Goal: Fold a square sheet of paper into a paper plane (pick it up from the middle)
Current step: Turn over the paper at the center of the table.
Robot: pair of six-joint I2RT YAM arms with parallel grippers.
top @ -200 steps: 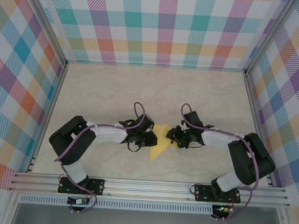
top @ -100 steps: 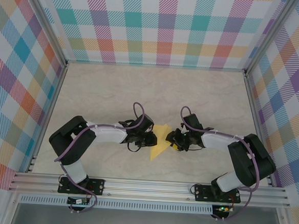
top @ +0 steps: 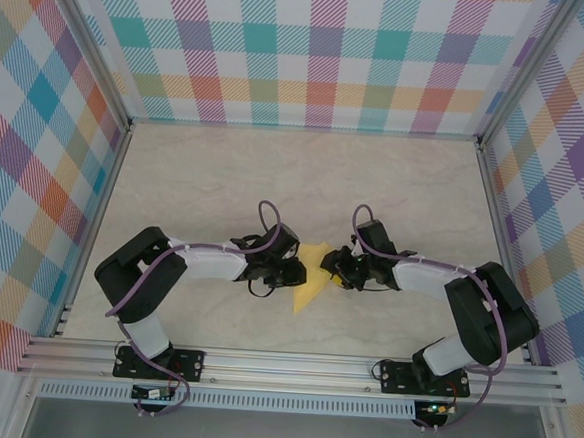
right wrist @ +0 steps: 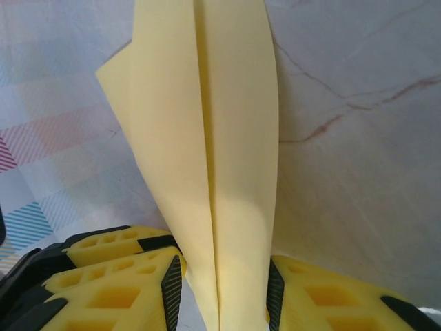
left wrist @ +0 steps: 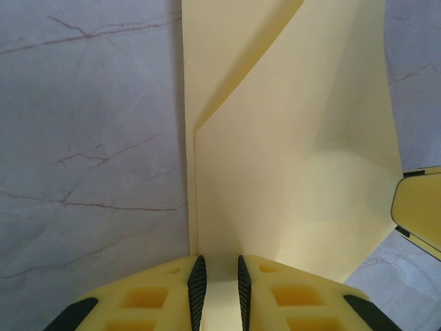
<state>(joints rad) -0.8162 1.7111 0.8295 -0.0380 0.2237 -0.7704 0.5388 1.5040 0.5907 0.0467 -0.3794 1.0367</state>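
Folding midway: the yellow paper [top: 311, 282], creased into a pointed shape, sits between both arms over the near middle of the bench [top: 225, 174]. Left fingers [top: 290, 272] sit near one edge, nearly closed. Right fingers [top: 338, 273] straddle the folded spine, gap wider. Next move likely needs one side steady while the other sharpens the crease.

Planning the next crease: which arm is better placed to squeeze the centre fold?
Right, probably: the right gripper straddles the yellow paper along its centre crease, while the left gripper sits near one edge.
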